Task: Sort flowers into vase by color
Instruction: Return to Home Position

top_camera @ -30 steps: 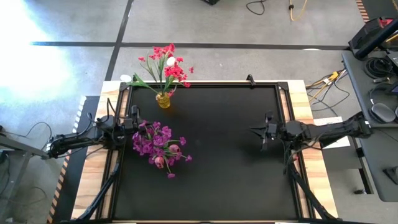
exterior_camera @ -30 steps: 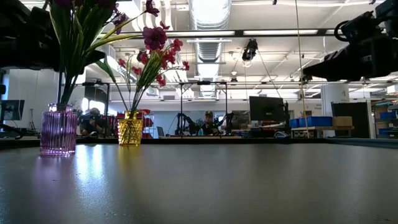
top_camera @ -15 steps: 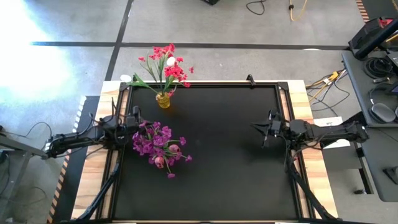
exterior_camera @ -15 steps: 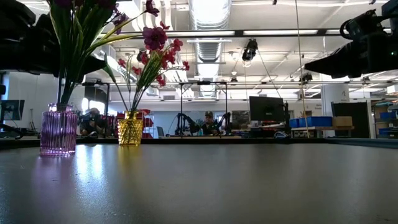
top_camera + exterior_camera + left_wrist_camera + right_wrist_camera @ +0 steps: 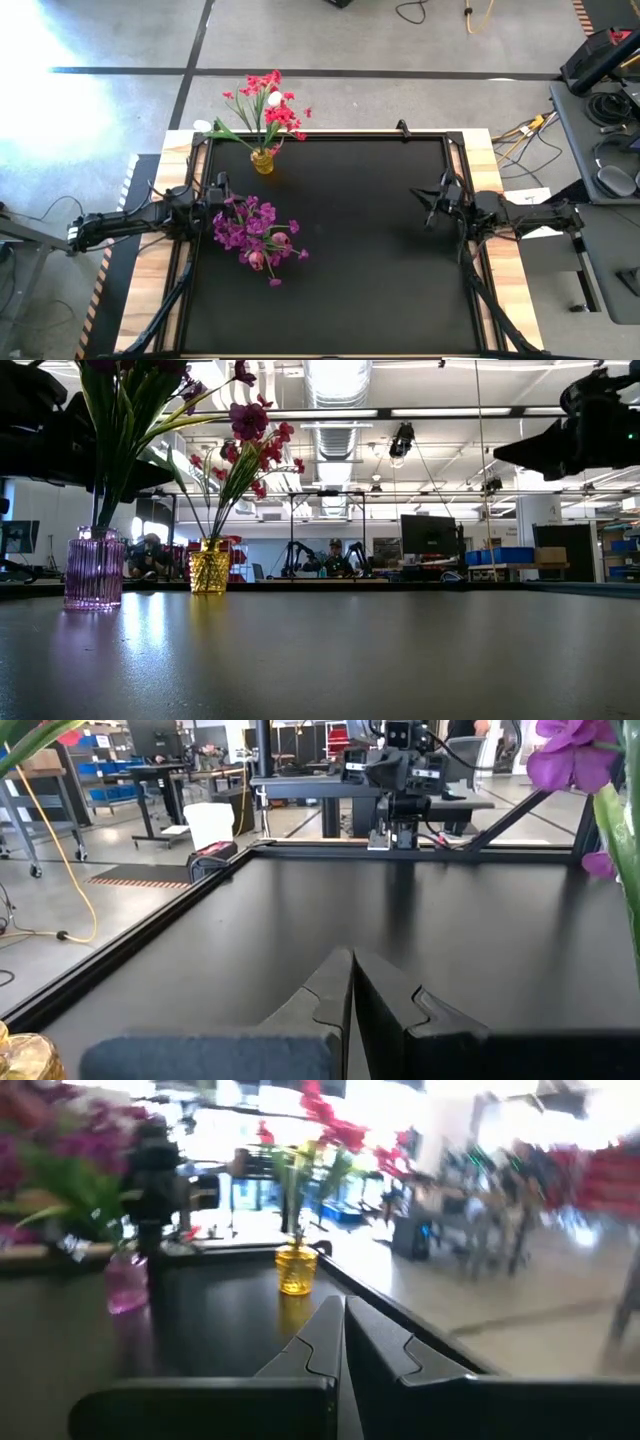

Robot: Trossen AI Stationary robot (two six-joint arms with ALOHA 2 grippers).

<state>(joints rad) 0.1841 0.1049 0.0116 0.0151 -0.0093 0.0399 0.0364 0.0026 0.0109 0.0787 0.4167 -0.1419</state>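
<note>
Red-pink blooms (image 5: 270, 105) and one white bud (image 5: 274, 99) stand with their stems in a yellow glass vase (image 5: 262, 161) near the table's far left; the vase also shows in the low view (image 5: 209, 566). Purple-magenta flowers (image 5: 252, 232) stand in a purple glass vase (image 5: 93, 568), which their blooms hide from above. My left gripper (image 5: 222, 196) is shut and hovers just left of the purple flowers (image 5: 352, 982). My right gripper (image 5: 420, 197) is shut over the table's right side, its fingers (image 5: 340, 1330) pointing toward both vases.
The black mat (image 5: 350, 260) lies bare between the two arms. A raised black frame (image 5: 330, 133) borders it, with wooden table edges outside. Beyond the table are workbenches, monitors and seated people (image 5: 333, 558).
My right gripper has drawn back toward the table's right edge and risen a little, staying shut. The vases and flowers have not moved.
</note>
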